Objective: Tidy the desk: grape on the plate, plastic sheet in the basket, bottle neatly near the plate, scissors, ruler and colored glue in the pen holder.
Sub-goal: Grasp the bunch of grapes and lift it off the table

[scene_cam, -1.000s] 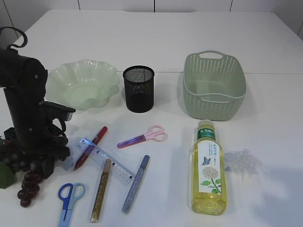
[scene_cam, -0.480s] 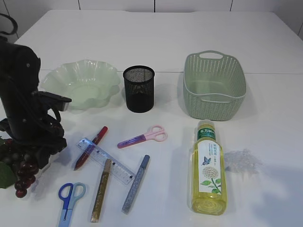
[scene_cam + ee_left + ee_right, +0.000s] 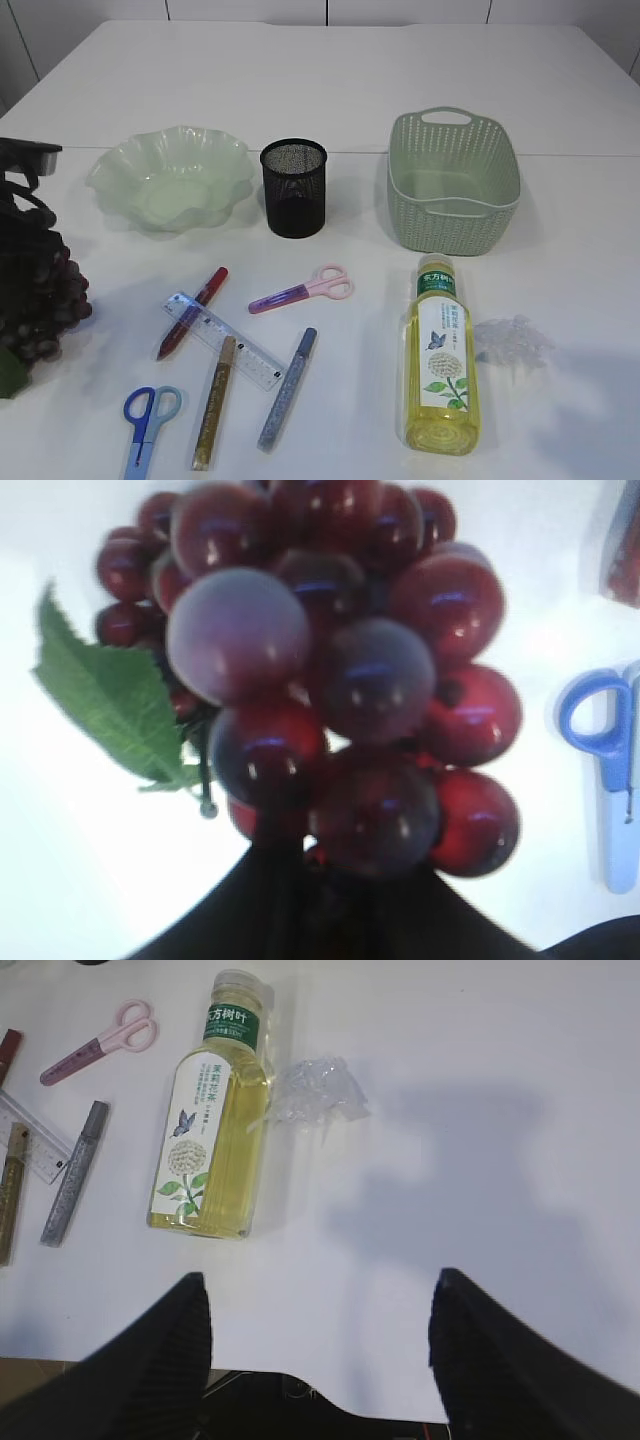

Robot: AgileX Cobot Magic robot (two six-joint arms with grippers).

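Note:
My left gripper [image 3: 340, 890] is shut on the bunch of dark red grapes [image 3: 330, 680] with a green leaf [image 3: 110, 700]. It holds the bunch above the table at the far left edge of the exterior view [image 3: 40, 290]. The green wavy plate [image 3: 170, 180] stands at back left, with the black mesh pen holder [image 3: 294, 187] and green basket [image 3: 453, 180] to its right. The bottle [image 3: 440, 355] lies beside the crumpled plastic sheet [image 3: 512, 340]. Pink scissors [image 3: 300, 290], blue scissors [image 3: 148, 420], ruler [image 3: 222, 340] and three glue pens [image 3: 214, 400] lie at the front. My right gripper [image 3: 320, 1330] is open and empty above bare table.
The right wrist view shows the bottle [image 3: 210, 1130], the plastic sheet [image 3: 315, 1090], the pink scissors [image 3: 100, 1040] and a silver glue pen [image 3: 75, 1170] ahead to the left. The blue scissors [image 3: 605, 770] lie right of the hanging grapes.
My left arm has risen and swung left, mostly out of the exterior view, lifting the grapes off the table. Nothing else has moved.

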